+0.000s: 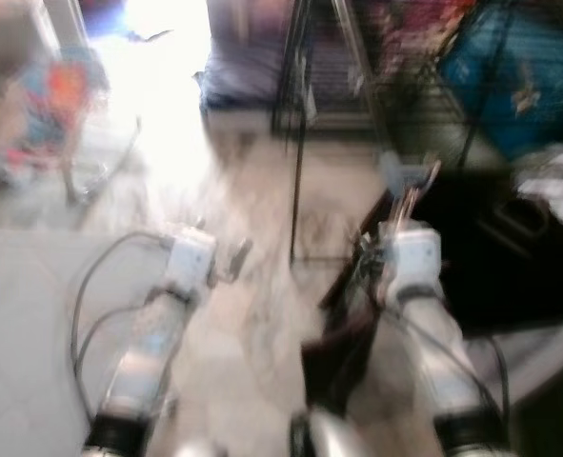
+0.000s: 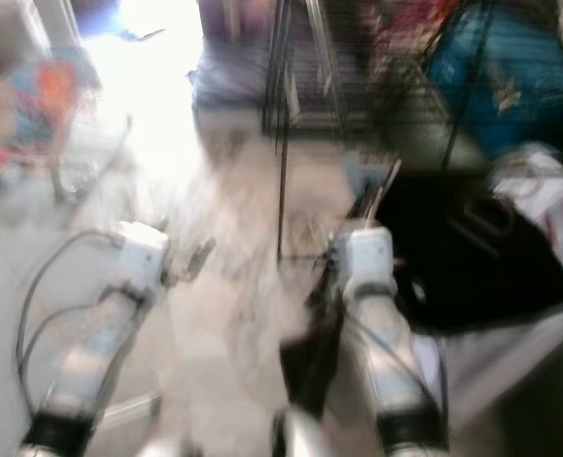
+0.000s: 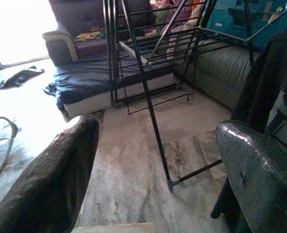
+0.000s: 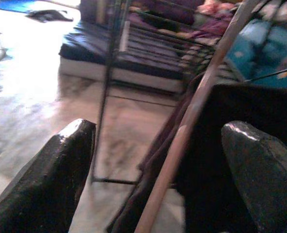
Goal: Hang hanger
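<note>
The head views are blurred by motion. A wooden hanger bar [image 4: 201,92] runs slantwise between the fingers of my right gripper [image 4: 158,127], whose jaws stand wide apart. A dark garment [image 4: 250,111] hangs on the hanger and droops below my right wrist [image 1: 343,343]. The bar's tip [image 1: 426,181] sticks up above that gripper. Whether a finger touches the bar is unclear. A black metal drying rack [image 3: 148,97] stands just ahead on the marble floor. My left gripper [image 3: 158,125] is open and holds nothing, left of the rack's leg.
A dark blue mattress [image 3: 85,77] and a purple sofa [image 3: 75,19] lie behind the rack. Black luggage [image 1: 510,257] and a teal bag [image 1: 519,67] crowd the right side. Bright glare washes the floor at the far left [image 1: 157,86].
</note>
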Robot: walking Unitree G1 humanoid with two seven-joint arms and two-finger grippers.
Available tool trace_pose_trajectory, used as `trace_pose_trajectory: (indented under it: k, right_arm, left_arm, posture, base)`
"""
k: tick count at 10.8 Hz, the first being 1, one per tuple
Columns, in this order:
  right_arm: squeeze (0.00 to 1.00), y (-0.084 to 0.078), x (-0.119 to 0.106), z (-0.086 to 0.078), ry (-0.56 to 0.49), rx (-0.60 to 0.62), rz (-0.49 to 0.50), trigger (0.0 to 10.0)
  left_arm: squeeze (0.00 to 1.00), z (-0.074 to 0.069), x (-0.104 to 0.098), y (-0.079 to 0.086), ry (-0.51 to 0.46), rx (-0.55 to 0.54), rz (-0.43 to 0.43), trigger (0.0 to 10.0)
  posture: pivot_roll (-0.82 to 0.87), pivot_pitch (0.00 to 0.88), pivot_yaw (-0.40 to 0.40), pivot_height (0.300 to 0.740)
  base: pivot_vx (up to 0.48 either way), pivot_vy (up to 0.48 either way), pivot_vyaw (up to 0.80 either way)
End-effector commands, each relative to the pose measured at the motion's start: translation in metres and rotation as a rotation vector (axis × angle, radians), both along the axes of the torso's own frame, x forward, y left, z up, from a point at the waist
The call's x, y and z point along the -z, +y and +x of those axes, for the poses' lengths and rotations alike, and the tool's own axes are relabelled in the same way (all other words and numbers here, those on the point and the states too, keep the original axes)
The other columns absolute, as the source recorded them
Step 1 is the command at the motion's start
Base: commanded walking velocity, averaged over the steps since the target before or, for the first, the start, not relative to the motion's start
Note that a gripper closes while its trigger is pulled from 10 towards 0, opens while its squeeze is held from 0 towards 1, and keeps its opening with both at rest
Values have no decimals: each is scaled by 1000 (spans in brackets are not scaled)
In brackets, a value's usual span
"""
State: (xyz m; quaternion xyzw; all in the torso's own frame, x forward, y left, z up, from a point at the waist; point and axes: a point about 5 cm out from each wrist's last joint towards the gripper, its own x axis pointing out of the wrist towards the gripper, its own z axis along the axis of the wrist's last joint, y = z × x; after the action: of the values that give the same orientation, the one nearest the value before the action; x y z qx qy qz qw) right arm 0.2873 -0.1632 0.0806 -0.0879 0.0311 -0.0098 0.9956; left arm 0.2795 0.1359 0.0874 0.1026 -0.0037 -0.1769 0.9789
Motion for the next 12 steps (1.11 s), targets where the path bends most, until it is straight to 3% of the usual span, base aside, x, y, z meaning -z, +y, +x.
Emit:
trace_pose_trajectory:
  k: [1, 3, 6, 8, 12]
  right_arm:
    - [0, 6, -1, -1, -13, 6, -15, 10000]
    - [0, 5, -7, -3, -64, 6, -81, 10000]
    - [0, 3, -2, -12, -41, 39, -113, 10000]
    - [0, -1, 6, -9, 27, 52, -61, 10000]
    - [0, 15, 14, 3, 102, -41, 7, 10000]
  left_arm:
    - [0, -2, 0, 8, -3, -6, 27, 10000]
    - [0, -2, -4, 4, -14, 13, 26, 10000]
    - [0, -2, -4, 1, -15, 30, 41, 10000]
    - [0, -2, -5, -1, -14, 37, 50, 10000]
    - [0, -5, -5, 1, -12, 63, 95, 10000]
  posture:
    - [-18, 64, -47, 740]
    - [-20, 68, -44, 740]
    - [-26, 71, -40, 740]
    - [-26, 71, -40, 740]
    - [-12, 91, -30, 740]
  base:
    - [0, 0, 0]
    - [0, 0, 0]
    - [0, 0, -800]
    - [0, 0, 0]
    - [0, 0, 0]
